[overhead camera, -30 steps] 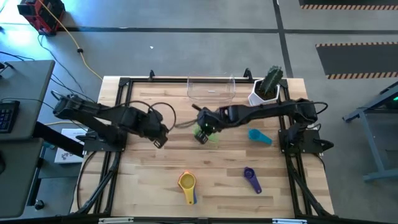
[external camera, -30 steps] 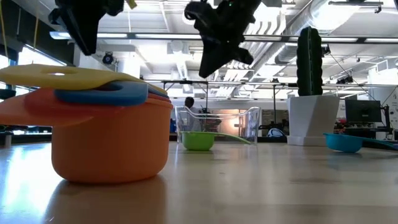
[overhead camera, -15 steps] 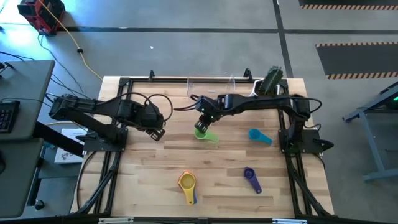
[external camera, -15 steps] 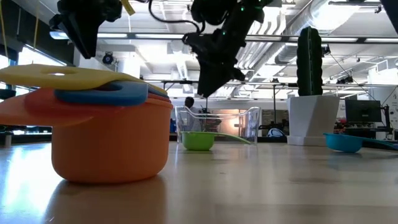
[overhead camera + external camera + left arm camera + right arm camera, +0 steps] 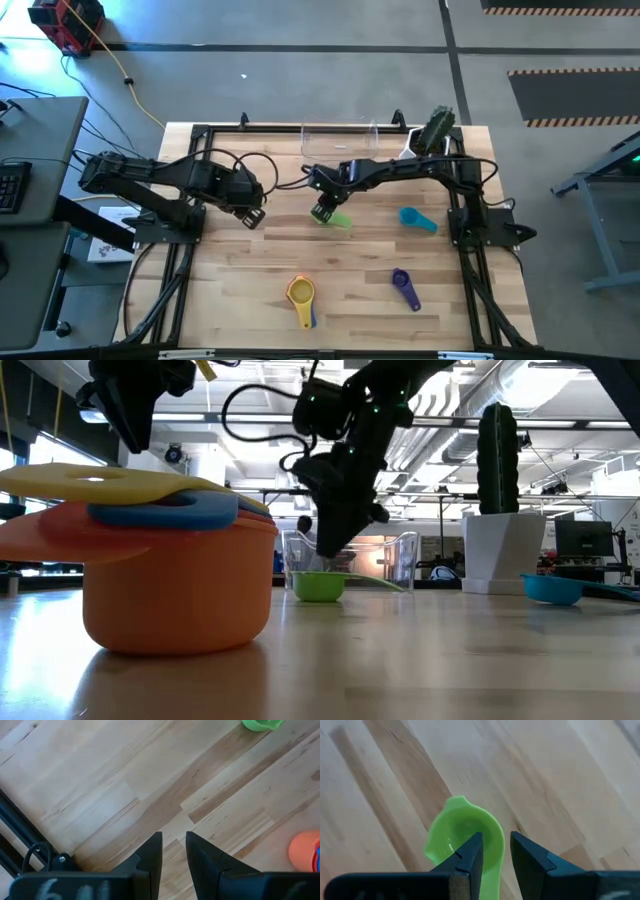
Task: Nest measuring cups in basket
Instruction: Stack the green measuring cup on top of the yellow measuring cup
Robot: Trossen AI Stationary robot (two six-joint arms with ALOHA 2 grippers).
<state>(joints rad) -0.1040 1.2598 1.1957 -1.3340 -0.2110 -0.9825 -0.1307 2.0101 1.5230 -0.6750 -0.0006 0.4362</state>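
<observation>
A green measuring cup (image 5: 462, 832) stands upright on its base on the table, near the middle (image 5: 337, 218). My right gripper (image 5: 495, 852) hangs just above it, fingers pointing down with a narrow gap, over the cup's rim (image 5: 325, 550). My left gripper (image 5: 255, 215) hovers left of the middle with a narrow gap, empty (image 5: 173, 850). The clear basket (image 5: 340, 142) stands at the far edge. The orange cup (image 5: 180, 590), with blue and yellow cups nested in it, sits near the front edge (image 5: 301, 292). A teal cup (image 5: 415, 219) and a purple cup (image 5: 403, 286) lie at the right. A red cup shows in the orange stack too.
A white pot with a green cactus (image 5: 430, 138) stands at the far right corner beside the basket. Black frame rails (image 5: 190, 200) run along the table's left and right edges. Bare wood lies between the green cup and the orange stack.
My right gripper has come down toward the green cup, after first drawing a little toward the far edge. The green cup has stayed where it was. My left gripper has drawn back slightly toward the far edge.
</observation>
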